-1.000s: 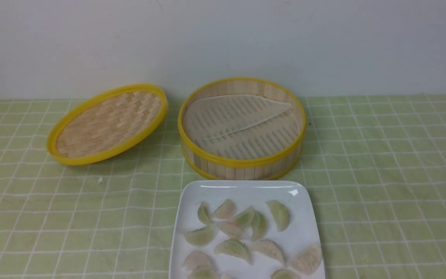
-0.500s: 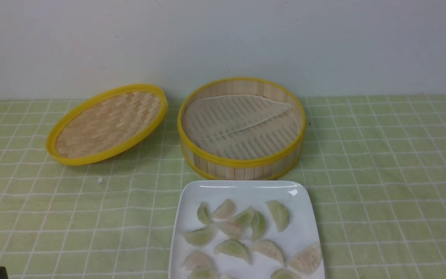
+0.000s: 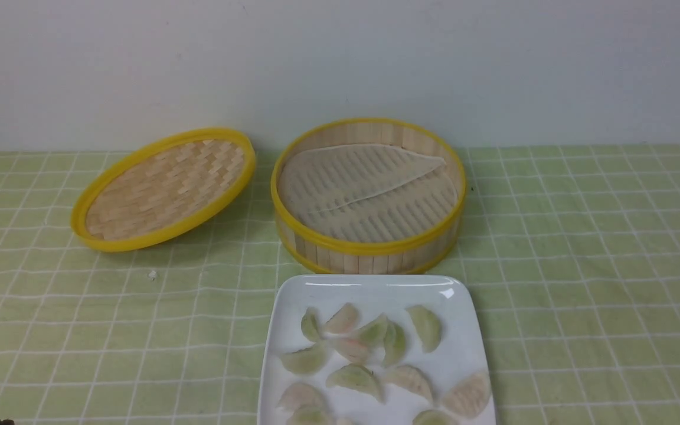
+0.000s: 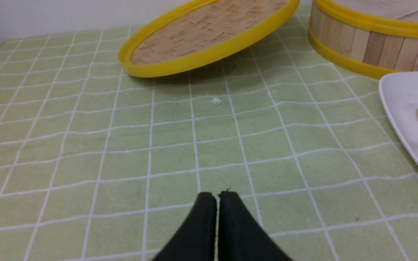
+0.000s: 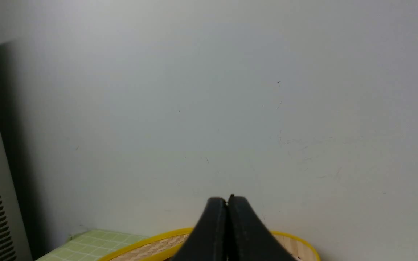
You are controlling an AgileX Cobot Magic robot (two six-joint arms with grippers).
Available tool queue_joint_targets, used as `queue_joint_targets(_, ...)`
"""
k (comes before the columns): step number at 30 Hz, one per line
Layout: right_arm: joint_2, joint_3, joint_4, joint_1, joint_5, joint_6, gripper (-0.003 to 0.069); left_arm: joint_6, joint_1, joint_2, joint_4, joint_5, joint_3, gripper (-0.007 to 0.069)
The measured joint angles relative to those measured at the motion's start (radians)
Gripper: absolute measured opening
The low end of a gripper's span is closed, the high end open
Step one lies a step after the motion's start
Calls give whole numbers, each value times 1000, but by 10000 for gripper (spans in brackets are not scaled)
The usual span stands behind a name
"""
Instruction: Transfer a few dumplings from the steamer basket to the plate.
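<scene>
While plate (image 3: 375, 289) cut off at frame bottom, nearest dumplings (image 3: 369, 360) part-hidden; both fingers (image 4: 217, 197) closed, empty

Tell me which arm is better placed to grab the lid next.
Left, probably. The left gripper, shut, sits low over the cloth with the lid straight ahead. The right gripper, shut, points mostly at the wall. The steamer basket looks empty.

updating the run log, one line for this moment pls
basket: empty | dumplings: on plate | left hand: shut, empty | right hand: shut, empty
</scene>
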Motion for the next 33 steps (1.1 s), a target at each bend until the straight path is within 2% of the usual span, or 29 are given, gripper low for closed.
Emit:
queue_joint_targets(27,0,39,8,-1,22,-19,-15,0,1,0,0,0,-1,-6)
queue_joint_targets(30,0,112,3,-48,24,-19,-15,0,1,0,0,0,-1,-6)
queue_joint_targets(32,0,169,1,-111,27,-19,-15,0,1,0,0,0,-1,-6)
queue_joint_targets(33,0,224,-1,-177,29,-19,-15,0,1,0,0,0,-1,-6)
